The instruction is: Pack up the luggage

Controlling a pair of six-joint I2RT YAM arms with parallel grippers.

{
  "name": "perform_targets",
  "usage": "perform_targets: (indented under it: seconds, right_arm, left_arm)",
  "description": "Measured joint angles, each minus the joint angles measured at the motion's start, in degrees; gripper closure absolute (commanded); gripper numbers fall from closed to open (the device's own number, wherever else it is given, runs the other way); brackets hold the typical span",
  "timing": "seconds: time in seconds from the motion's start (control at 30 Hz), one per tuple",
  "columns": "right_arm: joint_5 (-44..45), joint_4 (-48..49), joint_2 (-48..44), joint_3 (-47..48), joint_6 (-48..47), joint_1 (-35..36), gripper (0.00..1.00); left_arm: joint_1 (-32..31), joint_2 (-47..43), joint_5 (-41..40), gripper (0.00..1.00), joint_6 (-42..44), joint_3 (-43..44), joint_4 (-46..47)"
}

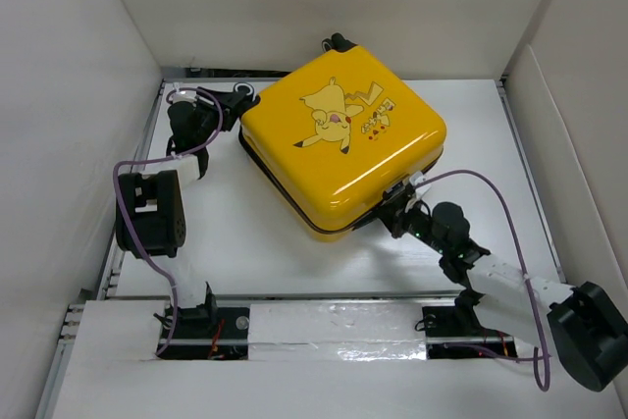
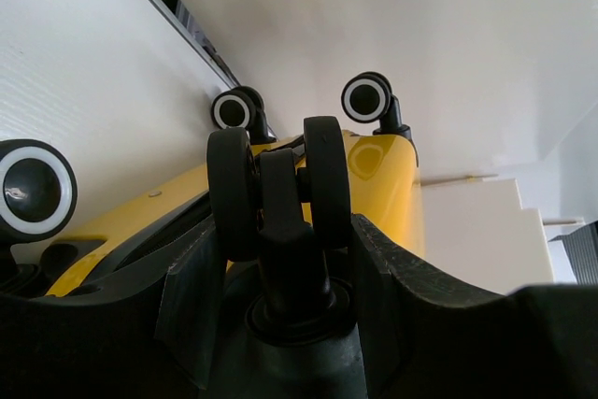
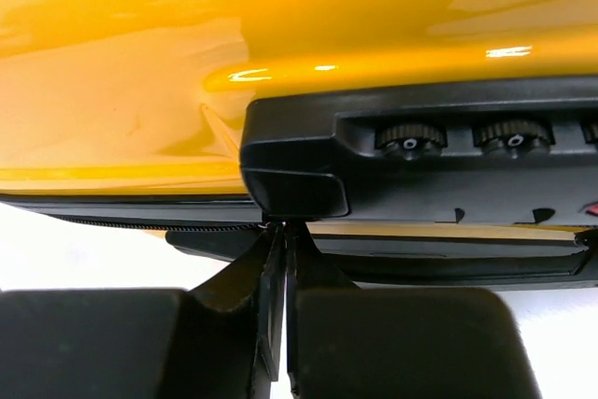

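The luggage (image 1: 343, 134) is a yellow hard-shell suitcase with a cartoon on its face, lying flat and closed in the middle of the table. My left gripper (image 1: 235, 105) is at its far-left corner. In the left wrist view this gripper (image 2: 285, 231) is shut on a black twin wheel (image 2: 280, 184) of the luggage (image 2: 383, 175), one finger on each side. My right gripper (image 1: 397, 205) sits at the near-right edge. In the right wrist view its jaws (image 3: 283, 231) are shut, tips touching the zipper line under the black combination lock (image 3: 420, 165). Whether they pinch a zipper pull I cannot tell.
White walls (image 1: 78, 95) enclose the table on the left, back and right. Other black wheels with white rings (image 2: 366, 98) (image 2: 33, 189) stick out near my left gripper. A purple cable (image 1: 491, 203) loops over the right arm. White table surface (image 1: 255, 233) lies in front of the luggage.
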Motion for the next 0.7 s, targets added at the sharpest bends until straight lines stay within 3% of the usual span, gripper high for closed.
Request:
perform_targets:
  seconds: [0.03,0.07,0.1,0.13,0.27,0.33,0.4,0.5,0.67,0.7]
  right_arm:
    - [0.8,0.0,-0.3,-0.2,0.0,0.4,1.0]
    - [1.6,-0.3,-0.9,-0.3,0.0,0.8,1.0]
    - [2.3,-0.7,-1.8,-0.5,0.0,1.0,1.0]
    - [2.7,-1.1,-2.5,-0.7,0.0,1.2,1.0]
    - [4.0,-4.8,-7.2,-0.9,0.0,1.7,1.0]
    - [4.1,-6.5,-9.4,-0.9,-0.1,1.7,1.0]
    - [4.0,-9.7,-10.3,0.2,-0.4,1.6,1.0]
    - [3.4,-15.8,-10.1,3.5,-1.2,1.3,1.0]
    - [1.1,-21.4,-9.2,6.7,-1.7,0.8,1.0]
    - [0.9,-21.4,-9.1,6.7,-1.5,0.7,1.0]
  left_arm:
    - [0.0,0.0,0.0,1.0,0.2,0.0,-0.2]
    - [0.0,-0.1,-0.1,0.78,0.4,0.0,-0.4]
    - [0.0,-0.3,-0.2,0.67,0.6,0.2,-0.8]
    - [0.0,-0.5,-0.3,0.48,0.9,0.3,-1.4]
    - [-0.2,-2.6,-1.9,0.15,4.4,0.3,-4.0]
    - [-0.2,-4.9,-3.8,0.06,6.2,0.3,-5.7]
    - [-0.2,-8.2,-6.7,0.05,8.0,0.3,-8.0]
    - [-0.3,-15.1,-11.5,0.13,10.6,-0.3,-9.5]
    - [-5.2,-35.3,-19.6,0.91,15.4,-11.4,-6.6]
    - [-7.6,-40.0,-21.0,0.99,16.2,-15.5,-5.4]
